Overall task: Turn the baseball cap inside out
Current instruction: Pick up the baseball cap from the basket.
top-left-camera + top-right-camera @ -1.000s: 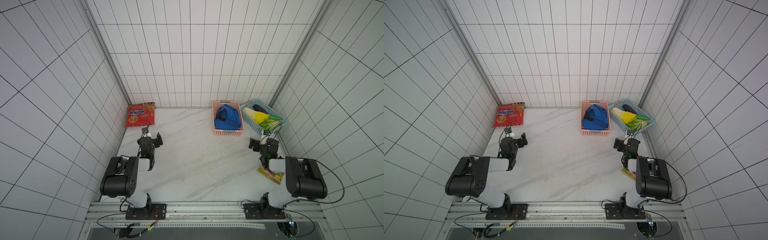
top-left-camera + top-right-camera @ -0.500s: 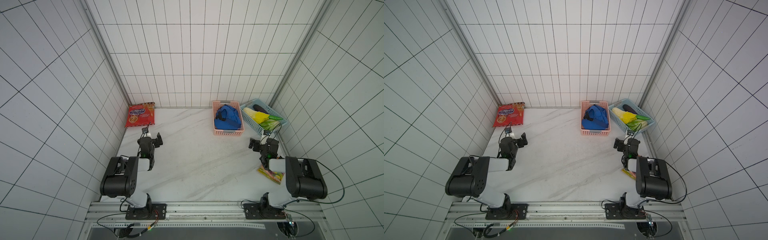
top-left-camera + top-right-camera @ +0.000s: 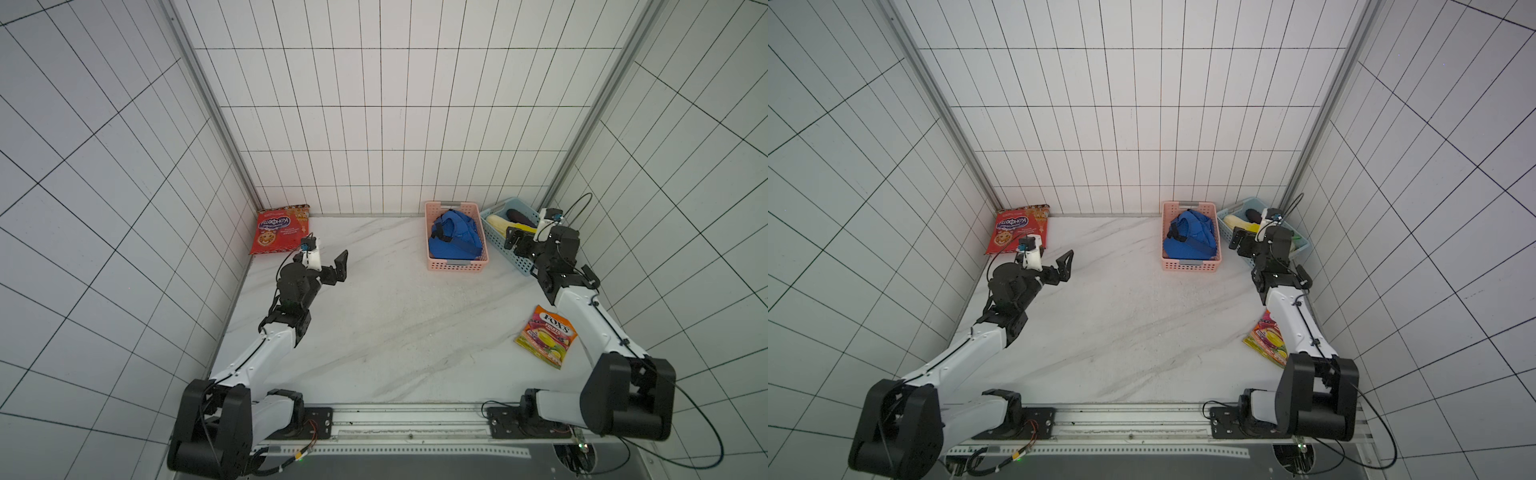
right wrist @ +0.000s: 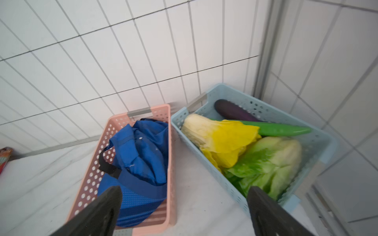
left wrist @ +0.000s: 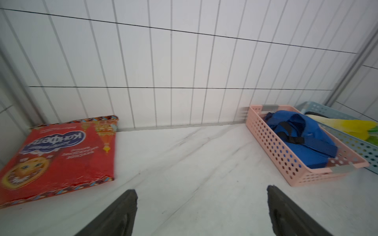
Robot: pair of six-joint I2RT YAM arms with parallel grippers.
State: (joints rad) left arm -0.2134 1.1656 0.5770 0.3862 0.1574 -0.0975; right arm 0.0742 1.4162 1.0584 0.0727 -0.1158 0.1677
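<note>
The cap [image 4: 141, 155] lies crumpled in the pink basket [image 4: 90, 163], brim hard to make out. Left tool [image 5: 200, 190] and right tool [image 4: 185, 190] stand spread, their fingers [image 5: 114, 216] cut off in wrist views.

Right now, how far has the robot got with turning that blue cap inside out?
Nothing looks done yet: the blue cap lies bunched up in the pink basket, untouched. In hand: nothing; the left claw and right claw are both open and empty, the right one close to the basket. Left to do: lift the cap out, grip it and push the crown through.
</note>
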